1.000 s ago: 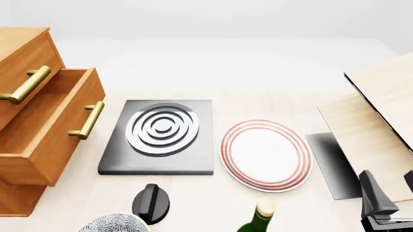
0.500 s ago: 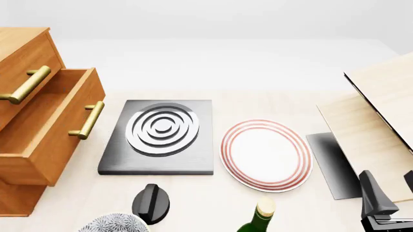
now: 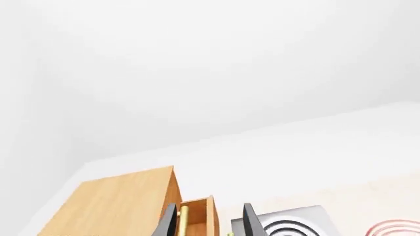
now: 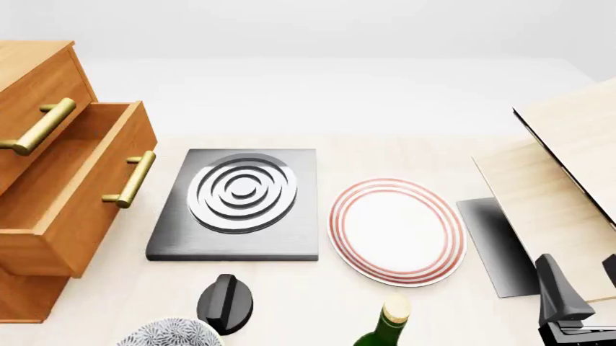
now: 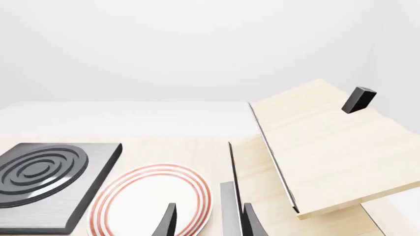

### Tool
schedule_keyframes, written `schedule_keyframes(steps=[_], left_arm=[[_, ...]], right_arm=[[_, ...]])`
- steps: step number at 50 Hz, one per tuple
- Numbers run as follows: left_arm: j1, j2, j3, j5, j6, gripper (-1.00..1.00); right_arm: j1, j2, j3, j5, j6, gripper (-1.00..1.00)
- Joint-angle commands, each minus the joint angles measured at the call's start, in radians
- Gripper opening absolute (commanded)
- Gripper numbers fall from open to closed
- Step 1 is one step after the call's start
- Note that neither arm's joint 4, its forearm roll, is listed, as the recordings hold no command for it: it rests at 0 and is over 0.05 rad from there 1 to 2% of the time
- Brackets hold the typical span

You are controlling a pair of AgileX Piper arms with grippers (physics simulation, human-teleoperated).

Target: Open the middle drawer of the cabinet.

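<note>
- The cabinet (image 4: 34,72) is cut by the front view's left edge; only two of its brass handles are shown there.
- The middle drawer (image 4: 72,191) is seen pulled out, with its inner left part lost beyond the frame.
- The left gripper (image 3: 204,223) is shown only as two finger tips at the left wrist view's lower edge.
- The right gripper (image 4: 578,306) is cropped at the front view's lower right corner.
- The green bottle (image 4: 385,328) and the patterned bowl (image 4: 172,333) are cut by the lower edge.
- The pale boards (image 4: 568,166) are cut by the right edge.
</note>
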Motion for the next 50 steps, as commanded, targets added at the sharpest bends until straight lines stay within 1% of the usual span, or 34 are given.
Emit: schedule_keyframes(steps=[1, 2, 3, 9, 14, 21, 24, 28, 30, 34, 35, 39, 42, 45, 46, 47, 50], left_arm=[[0.011, 0.133, 0.177, -0.106, 0.037, 1.0], [0.013, 0.138, 0.038, -0.099, 0.043, 1.0], [0.008, 0.143, 0.03, -0.088, 0.034, 1.0], [0.004, 0.142, 0.01, -0.067, 0.031, 1.0], [-0.012, 0.151, -0.016, -0.036, 0.015, 1.0], [-0.049, 0.171, -0.075, 0.039, -0.013, 1.0], [-0.072, 0.189, -0.101, 0.084, -0.041, 1.0], [-0.08, 0.204, -0.114, 0.115, -0.053, 1.0], [-0.073, 0.222, -0.128, 0.148, -0.076, 1.0], [-0.062, 0.223, -0.133, 0.163, -0.083, 1.0], [-0.051, 0.234, -0.139, 0.182, -0.101, 1.0], [-0.042, 0.256, -0.146, 0.212, -0.13, 1.0], [-0.03, 0.262, -0.154, 0.226, -0.131, 1.0], [-0.005, 0.277, -0.172, 0.244, -0.137, 1.0], [0.021, 0.275, -0.174, 0.25, -0.132, 1.0], [0.022, 0.28, -0.178, 0.256, -0.144, 1.0], [0.062, 0.284, -0.18, 0.267, -0.146, 1.0]], right_arm=[[0.0, 0.0, 0.0, 0.0, 0.0, 1.0], [-0.001, 0.0, 0.0, 0.0, 0.0, 1.0], [-0.001, 0.0, 0.0, 0.0, 0.001, 1.0], [-0.001, 0.0, 0.0, 0.0, 0.0, 1.0], [-0.001, 0.0, 0.0, 0.0, 0.0, 1.0], [0.0, 0.0, 0.0, 0.0, 0.0, 1.0], [0.0, 0.0, 0.0, 0.0, 0.0, 1.0], [-0.001, 0.0, 0.0, 0.0, 0.0, 1.0], [-0.001, 0.0, 0.0, 0.0, 0.0, 1.0], [-0.001, 0.0, 0.0, 0.0, 0.001, 1.0], [0.0, 0.0, 0.0, 0.0, 0.0, 1.0], [-0.001, 0.0, 0.0, 0.0, 0.0, 1.0], [-0.001, 0.0, 0.0, 0.0, 0.0, 1.0], [-0.001, 0.0, 0.0, 0.0, 0.0, 1.0], [0.0, 0.0, 0.0, 0.0, 0.0, 1.0], [-0.001, 0.0, 0.0, 0.0, 0.0, 1.0], [-0.001, 0.0, 0.0, 0.0, 0.0, 1.0]])
